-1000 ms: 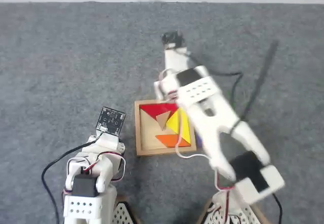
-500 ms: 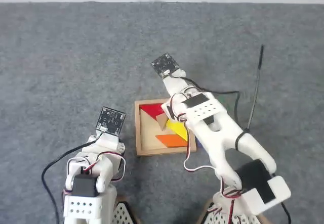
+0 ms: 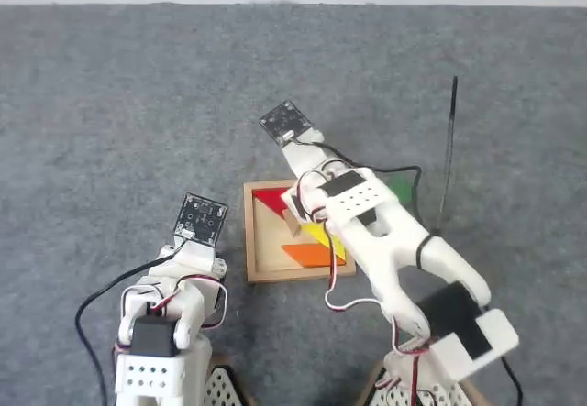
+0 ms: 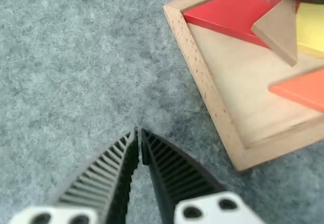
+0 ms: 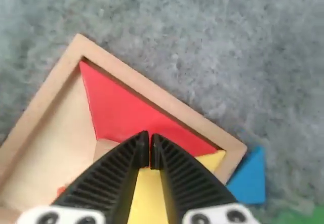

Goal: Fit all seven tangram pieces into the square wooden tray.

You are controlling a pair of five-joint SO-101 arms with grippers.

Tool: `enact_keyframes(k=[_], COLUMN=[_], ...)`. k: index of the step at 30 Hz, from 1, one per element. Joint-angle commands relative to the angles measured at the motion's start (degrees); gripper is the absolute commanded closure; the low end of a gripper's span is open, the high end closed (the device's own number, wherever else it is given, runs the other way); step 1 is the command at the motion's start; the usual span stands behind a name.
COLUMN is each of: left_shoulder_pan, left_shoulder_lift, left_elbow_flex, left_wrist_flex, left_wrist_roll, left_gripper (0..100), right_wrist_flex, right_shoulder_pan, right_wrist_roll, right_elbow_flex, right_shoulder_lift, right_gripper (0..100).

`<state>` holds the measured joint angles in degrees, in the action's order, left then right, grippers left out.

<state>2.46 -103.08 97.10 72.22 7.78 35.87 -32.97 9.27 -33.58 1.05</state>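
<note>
Grey felt mat, covering the table; 2 arms, 1 tray, 6 pieces counted.

Item 1: right gripper (image 5: 147,139). Fingers pressed together with nothing between them, tips hanging over the tray where the red and tan pieces meet; whether they touch cannot be told.

Item 2: left gripper (image 4: 138,133). Fingers closed together, holding nothing, over bare mat beside the tray's left rim and apart from it.

Item 3: square wooden tray (image 3: 249,236), 1, lying flat near the middle of the mat.

Item 4: pieces inside the tray, 4.
- 1 red triangle (image 5: 121,110), set into the far left corner along the far rim.
- 1 tan piece (image 4: 276,32), touching the red triangle's inner edge.
- 1 yellow piece (image 4: 310,32), just beside the tan piece.
- 1 orange piece (image 4: 301,90), against the near rim.

Item 5: pieces on the mat, 2.
- 1 blue triangle (image 5: 250,181), just outside a tray corner.
- 1 green piece (image 3: 400,189), near the tray's right side; shape unclear.
</note>
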Motion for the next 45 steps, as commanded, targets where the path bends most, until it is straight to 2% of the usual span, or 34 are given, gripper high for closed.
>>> enact_keyframes(k=[1, 16, 31, 39, 45], left_shoulder_pan=[0.26, 0.26, 0.26, 0.26, 0.26], left_shoulder_lift=[-1.41, -1.41, -1.41, -1.41, -1.41], left_elbow_flex=[-0.66, -0.66, -0.66, -0.66, -0.66], left_wrist_flex=[0.35, 0.35, 0.35, 0.35, 0.35], left_wrist_roll=[-0.44, -0.44, -0.44, -0.44, -0.44], left_gripper=[99, 99, 99, 99, 99], right_wrist_flex=[-1.45, 5.32, 6.55, 0.4, 0.22], right_shoulder_pan=[-0.92, -0.75, -1.27, -10.68, -11.21], right_wrist_roll=[-1.05, -1.58, -1.67, -1.67, -1.67], right_elbow_flex=[4.4, 3.78, -4.75, -4.57, -2.99], right_shoulder_lift=[0.66, 1.01, -9.54, -10.59, -5.41], right_gripper=[99.1, 99.1, 99.1, 99.1, 99.1])
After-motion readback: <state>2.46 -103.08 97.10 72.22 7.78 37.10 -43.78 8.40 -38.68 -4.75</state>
